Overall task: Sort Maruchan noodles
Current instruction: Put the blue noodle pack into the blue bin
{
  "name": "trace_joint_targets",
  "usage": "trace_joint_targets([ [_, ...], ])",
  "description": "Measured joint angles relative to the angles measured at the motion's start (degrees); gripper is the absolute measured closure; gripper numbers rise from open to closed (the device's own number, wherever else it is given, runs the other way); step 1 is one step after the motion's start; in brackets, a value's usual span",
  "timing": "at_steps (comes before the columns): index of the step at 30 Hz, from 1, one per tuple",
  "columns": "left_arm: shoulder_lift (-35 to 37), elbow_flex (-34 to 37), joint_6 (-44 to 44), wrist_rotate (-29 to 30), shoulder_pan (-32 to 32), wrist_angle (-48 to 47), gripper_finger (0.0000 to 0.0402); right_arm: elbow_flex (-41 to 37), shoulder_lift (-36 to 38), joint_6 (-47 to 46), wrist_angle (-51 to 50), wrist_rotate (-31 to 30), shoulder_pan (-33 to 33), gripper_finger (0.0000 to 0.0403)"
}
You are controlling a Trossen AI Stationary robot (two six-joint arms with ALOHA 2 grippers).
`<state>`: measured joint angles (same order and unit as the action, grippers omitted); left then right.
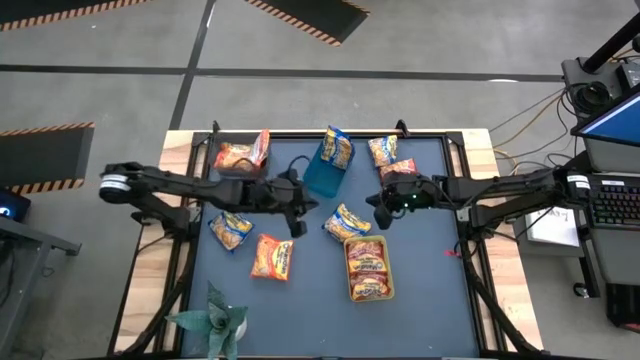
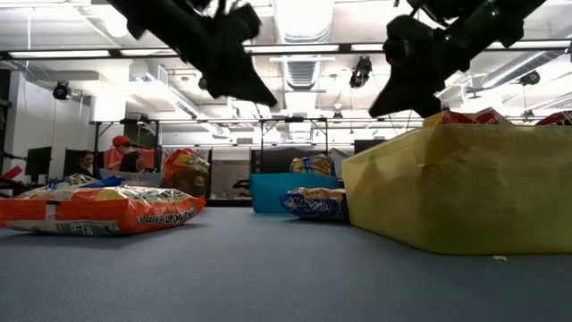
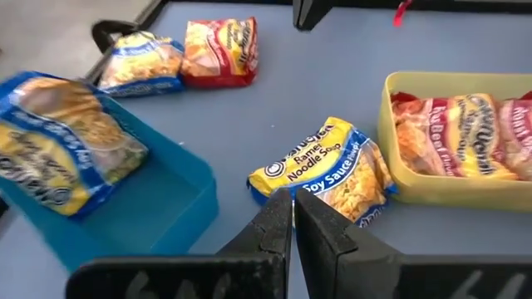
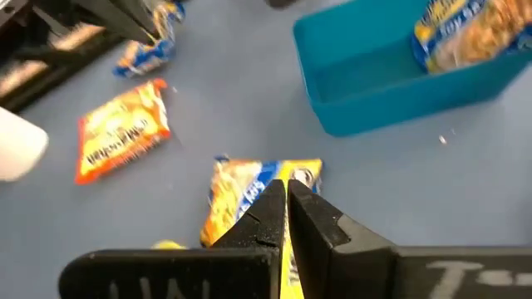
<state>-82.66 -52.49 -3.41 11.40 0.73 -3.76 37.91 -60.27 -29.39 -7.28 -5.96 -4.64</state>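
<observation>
Maruchan noodles lie scattered on the blue table top. A blue-and-yellow packet (image 3: 326,169) lies flat between the blue bin (image 1: 320,178) and the yellow-green bin (image 1: 368,292). My left gripper (image 3: 293,218) hangs shut above the table just left of it. My right gripper (image 4: 285,196) hangs shut above the same packet (image 4: 246,193) from the right. Another blue-and-yellow packet (image 3: 56,139) leans over the blue bin's rim. Red packets (image 3: 462,131) lie in the yellow-green bin. An orange packet (image 1: 272,257) and a blue-and-yellow one (image 1: 231,230) lie at the near left.
At the far edge lie an orange packet (image 1: 242,155), a blue-and-yellow packet (image 1: 382,150) and a red one (image 1: 398,168). A potted plant (image 1: 215,322) stands at the near left corner. People (image 2: 121,152) sit in the room beyond the table.
</observation>
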Motion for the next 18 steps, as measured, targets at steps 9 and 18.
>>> trace_joint_targets([
  [9,-12.5,0.0,-0.1,0.0,-1.7,9.2,0.0402,0.0,-5.2,-5.0,-4.8,0.2,0.0,0.0394],
  [18,-19.6,0.0,-1.9,-0.2,-2.6,15.0,0.0402,1.3,-13.9,-10.5,-3.0,2.5,-2.1,0.0393],
])
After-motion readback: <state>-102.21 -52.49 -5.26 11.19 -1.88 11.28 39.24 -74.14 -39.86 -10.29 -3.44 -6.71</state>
